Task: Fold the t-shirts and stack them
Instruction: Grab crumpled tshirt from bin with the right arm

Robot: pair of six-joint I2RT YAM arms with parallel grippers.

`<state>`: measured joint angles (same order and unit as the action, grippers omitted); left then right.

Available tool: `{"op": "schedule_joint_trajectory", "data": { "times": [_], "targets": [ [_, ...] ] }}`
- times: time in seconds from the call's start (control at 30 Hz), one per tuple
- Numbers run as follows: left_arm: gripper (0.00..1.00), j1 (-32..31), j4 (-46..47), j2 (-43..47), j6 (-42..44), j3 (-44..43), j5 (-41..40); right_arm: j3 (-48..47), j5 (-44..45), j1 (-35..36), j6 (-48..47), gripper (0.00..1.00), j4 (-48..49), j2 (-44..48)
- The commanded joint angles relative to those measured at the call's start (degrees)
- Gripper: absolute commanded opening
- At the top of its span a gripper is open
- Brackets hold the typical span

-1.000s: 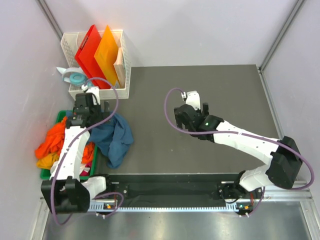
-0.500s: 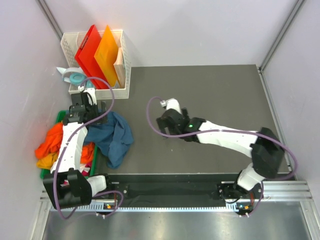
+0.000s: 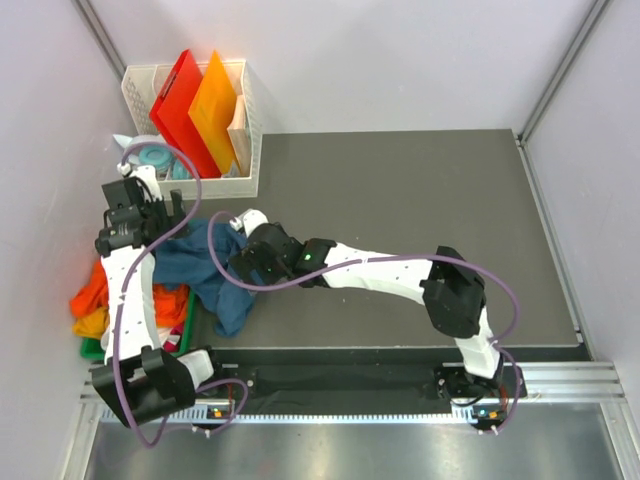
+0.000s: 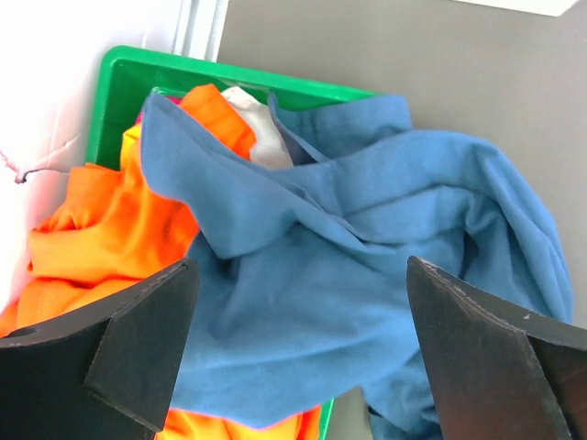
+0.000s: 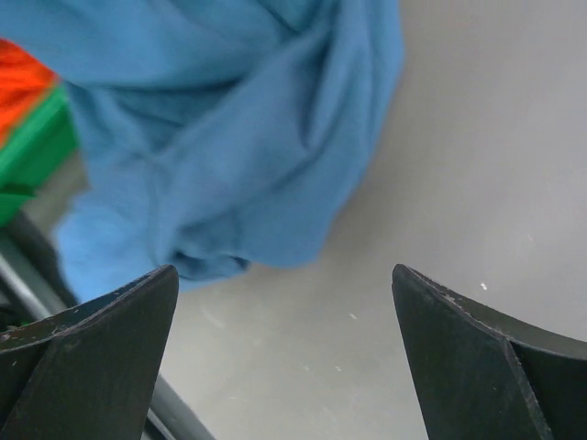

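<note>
Top external view: blue shirt (image 3: 225, 285) hangs half out of green bin (image 4: 229, 81), orange shirts (image 3: 95, 295) inside. Left gripper (image 4: 301, 275) and right gripper (image 5: 284, 275) over blue shirt, jaws wide apart (nothing held). Should pinch two separate edges, drag clear of bin

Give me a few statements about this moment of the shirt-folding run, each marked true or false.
1. The left gripper and right gripper are both open. True.
2. The blue t-shirt lies folded flat. False: it is crumpled, spilling from the green bin onto the table.
3. A red board stands in the white basket. True.
4. The green bin holds only the blue t-shirt. False: orange t-shirts lie in it too.
</note>
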<state>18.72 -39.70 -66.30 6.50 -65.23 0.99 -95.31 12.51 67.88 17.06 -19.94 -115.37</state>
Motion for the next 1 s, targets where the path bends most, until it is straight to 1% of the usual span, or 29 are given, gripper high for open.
{"op": "schedule_joint_trajectory", "data": {
  "times": [0.0,0.1,0.23,0.3,0.33,0.37,0.4,0.43,0.47,0.5,0.53,0.67,0.7,0.77,0.8,0.87,0.9,0.97],
  "targets": [
    [0.99,0.1,-1.5,3.0,1.4,1.1,2.3,-5.2,-4.4,0.6,-0.5,1.0,2.9,-1.4],
    [0.99,0.2,-1.8,3.1,1.3,1.5,2.3,-8.0,-6.9,0.9,0.0,1.0,2.1,-4.6],
    [0.99,0.2,-2.3,3.3,1.2,1.5,2.8,-10.4,-10.9,0.9,1.0,0.96,1.8,-8.6],
    [0.99,0.2,-2.4,3.3,1.2,1.6,3.0,-10.9,-11.5,0.9,1.6,0.91,1.4,-10.1],
    [0.99,0.2,-2.5,3.3,1.3,1.6,3.0,-10.8,-11.7,0.9,1.8,0.86,1.4,-10.4],
    [0.99,0.2,-2.5,3.4,1.2,1.8,3.1,-10.5,-11.6,0.9,2.1,0.68,1.9,-10.5],
    [0.99,0.1,-2.5,3.4,1.3,1.9,3.1,-10.2,-11.3,0.9,2.4,0.56,2.3,-10.1],
    [0.99,0.1,-2.6,3.3,1.2,1.9,3.1,-9.1,-10.8,0.9,2.6,0.41,3.1,-9.8],
    [0.99,0.1,-2.6,3.4,1.2,2.2,3.1,-8.6,-10.1,0.9,3.1,0.13,3.4,-9.4],
    [0.99,0.2,-2.5,3.4,1.2,2.3,3.3,-8.1,-8.4,0.9,3.3,0.04,3.3,-8.6],
    [0.99,0.1,-2.5,3.3,1.1,2.4,3.4,-7.4,-7.2,0.9,3.6,0.0,3.2,-8.0],
    [0.99,0.1,-2.0,2.9,1.1,2.9,4.4,-3.2,0.0,0.9,3.9,0.0,3.2,-2.6],
    [0.99,0.1,-1.7,2.8,1.1,3.0,4.7,-2.1,3.2,0.6,3.9,0.0,2.9,1.0],
    [0.98,0.2,-1.6,2.6,1.8,2.8,6.3,2.2,6.5,-0.1,4.2,0.0,2.1,5.2],
    [0.98,0.2,-1.5,2.2,2.3,2.8,8.6,3.8,9.7,-1.2,4.5,0.0,1.6,9.8],
    [0.98,0.0,-1.1,1.9,2.8,3.0,11.0,8.6,12.3,-2.7,5.3,0.0,-0.8,14.4],
    [0.98,-0.1,-0.8,1.4,2.8,3.0,13.1,12.3,14.8,-4.1,5.4,0.0,-1.5,19.0],
    [0.98,-0.9,-0.2,0.3,2.6,3.4,14.1,15.7,17.3,-5.8,6.1,0.0,-3.7,23.3]
  ]
}}
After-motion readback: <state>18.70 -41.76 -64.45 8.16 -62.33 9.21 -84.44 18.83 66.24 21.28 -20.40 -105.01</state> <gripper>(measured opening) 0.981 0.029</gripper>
